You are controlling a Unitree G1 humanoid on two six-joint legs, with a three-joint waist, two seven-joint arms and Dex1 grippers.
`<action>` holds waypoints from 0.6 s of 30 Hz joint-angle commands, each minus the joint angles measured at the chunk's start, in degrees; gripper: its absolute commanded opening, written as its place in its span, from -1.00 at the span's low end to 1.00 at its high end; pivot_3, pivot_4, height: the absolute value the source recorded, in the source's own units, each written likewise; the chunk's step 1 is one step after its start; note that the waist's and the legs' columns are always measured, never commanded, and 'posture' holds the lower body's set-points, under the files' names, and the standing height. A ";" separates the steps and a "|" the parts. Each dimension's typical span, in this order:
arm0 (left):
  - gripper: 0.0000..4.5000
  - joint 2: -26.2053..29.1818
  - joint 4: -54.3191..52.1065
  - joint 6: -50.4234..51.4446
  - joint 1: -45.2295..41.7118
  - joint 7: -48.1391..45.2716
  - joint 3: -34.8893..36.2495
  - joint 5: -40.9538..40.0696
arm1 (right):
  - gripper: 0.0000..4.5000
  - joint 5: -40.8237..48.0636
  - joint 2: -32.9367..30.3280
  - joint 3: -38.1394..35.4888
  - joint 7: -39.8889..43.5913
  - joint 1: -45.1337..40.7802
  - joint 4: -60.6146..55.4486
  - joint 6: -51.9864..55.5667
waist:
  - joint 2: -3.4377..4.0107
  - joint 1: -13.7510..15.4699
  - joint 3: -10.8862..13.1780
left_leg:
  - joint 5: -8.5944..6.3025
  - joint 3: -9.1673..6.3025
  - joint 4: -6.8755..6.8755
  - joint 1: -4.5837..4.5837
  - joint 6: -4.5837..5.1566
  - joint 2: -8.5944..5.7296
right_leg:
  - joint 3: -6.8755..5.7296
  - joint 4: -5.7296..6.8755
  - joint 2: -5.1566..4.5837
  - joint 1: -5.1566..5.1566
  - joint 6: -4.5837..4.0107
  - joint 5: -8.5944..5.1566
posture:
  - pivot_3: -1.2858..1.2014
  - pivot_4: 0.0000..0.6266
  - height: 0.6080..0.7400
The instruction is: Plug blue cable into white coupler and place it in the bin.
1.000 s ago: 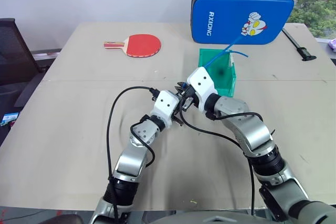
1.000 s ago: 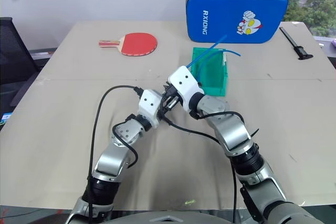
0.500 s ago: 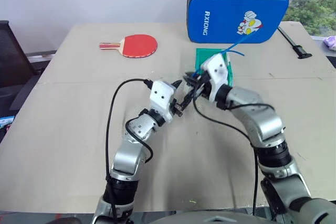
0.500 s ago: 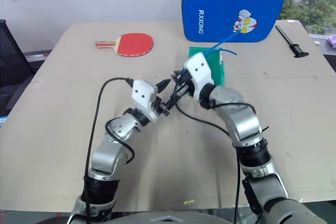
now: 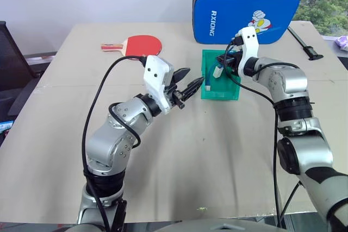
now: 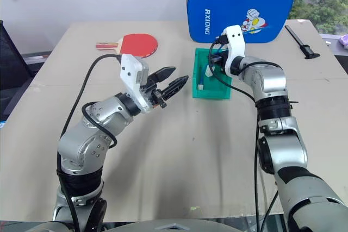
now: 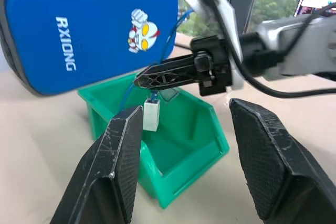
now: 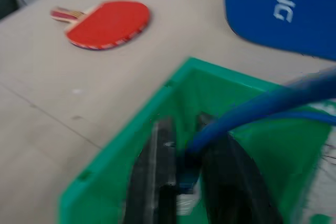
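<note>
Beneath the right hand (image 7: 157, 77), pinching the blue cable (image 8: 252, 111) with white coupler (image 7: 150, 115) attached, waits the bin (image 5: 220, 92); plugging done, release pending; left hand (image 5: 187, 82) agape alongside.

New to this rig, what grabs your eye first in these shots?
The right gripper over the green bin, with the white coupler hanging on the blue cable into it. Then the left gripper, open and empty beside the bin, and the big blue case at the table's far edge.
</note>
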 commanded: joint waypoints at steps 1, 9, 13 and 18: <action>0.20 0.87 -2.94 1.17 -0.76 1.29 0.95 -1.12 | 0.13 -0.63 -1.25 -0.57 1.75 -2.42 0.34 -2.66 | 0.00 0.02 0.00 | 0.03 0.00 -0.03 0.00 -0.04 0.00 | 0.03 0.00 -0.01 -0.02 0.00 0.00 | 0.03 -0.52 1.00; 0.20 2.09 -4.67 1.80 1.34 1.78 1.10 -2.38 | 0.99 4.09 -10.67 -3.97 4.01 8.13 -20.96 11.83 | -0.01 0.71 -0.01 | 0.10 -0.12 -0.06 -0.45 -0.18 -0.04 | -0.01 0.00 -0.19 -0.39 0.00 0.00 | 0.03 -0.52 1.00; 0.20 4.03 -6.86 1.48 5.49 1.33 1.77 -2.67 | 0.99 9.77 -19.61 -9.13 8.96 20.82 -34.76 17.35 | -0.01 1.16 0.00 | 0.10 -0.22 -0.03 -0.71 -0.17 -0.10 | -0.10 -0.09 -0.45 -0.53 0.01 0.00 | 0.03 -0.52 1.00; 0.20 7.54 -6.66 -5.97 19.31 -1.15 1.69 1.58 | 0.99 10.31 -22.62 -15.21 20.10 42.31 -42.57 -5.09 | -0.01 1.06 0.00 | -0.01 -0.11 -0.16 -0.67 0.02 -0.07 | -0.04 -0.30 -0.41 -0.52 0.03 0.00 | 0.03 -0.52 1.00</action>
